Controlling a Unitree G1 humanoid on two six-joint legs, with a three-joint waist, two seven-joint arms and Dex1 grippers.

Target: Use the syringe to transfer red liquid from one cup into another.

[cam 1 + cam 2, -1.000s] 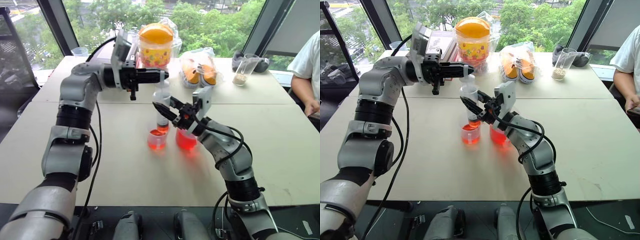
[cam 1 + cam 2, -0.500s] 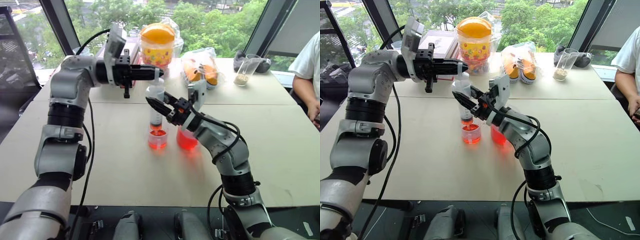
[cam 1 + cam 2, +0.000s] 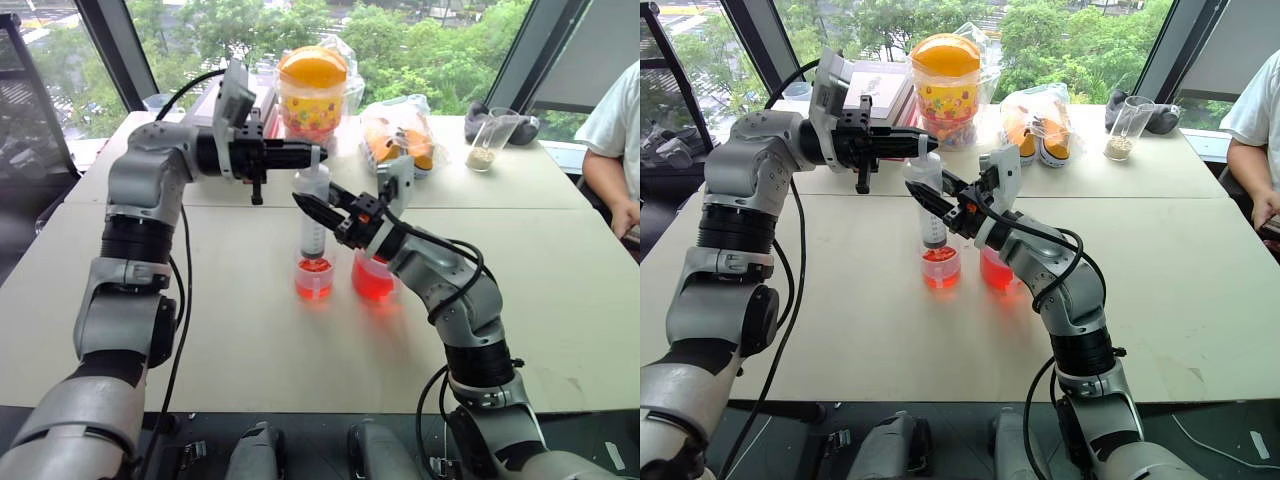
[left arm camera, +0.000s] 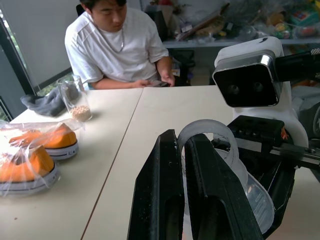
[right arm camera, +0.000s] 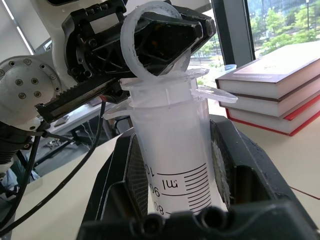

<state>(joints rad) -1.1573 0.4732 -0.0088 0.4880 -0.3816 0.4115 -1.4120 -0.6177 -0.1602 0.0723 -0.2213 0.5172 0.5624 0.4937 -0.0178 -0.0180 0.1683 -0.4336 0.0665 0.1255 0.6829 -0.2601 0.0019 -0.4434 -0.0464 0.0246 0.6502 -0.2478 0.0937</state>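
While its tip points down into the mouth of the left cup (image 3: 313,278), the syringe (image 3: 313,215) stands upright near the middle of the table (image 3: 250,340), held clear of the tabletop by both arms. The dark stopper shows at the barrel's lower end; whether the tip reaches the liquid, I cannot tell. The right gripper (image 3: 933,195) clamps the barrel from the side below the flange, with 1 black finger (image 5: 135,170) on each side of the printed ml scale. The left gripper (image 3: 312,154) reaches in level from the robot's left, and its 2 fingers (image 4: 160,190) are pressed together on the plunger ring (image 4: 210,135) at the syringe's top. The right cup (image 3: 373,280) stands just beside the left cup, under the right gripper's wrist, and both cups hold red liquid.

Well behind them, toward the window, are a clear jar (image 3: 312,90) with an orange lid and a bagged pair of orange shoes (image 3: 400,140). Near the far right corner stands a glass (image 3: 487,140) with pale grains at its bottom, next to a grey cloth (image 4: 47,102). A stack of 3 books (image 5: 270,95) lies near the jar. A person (image 3: 615,130) in a white T-shirt sits at the table's right edge.
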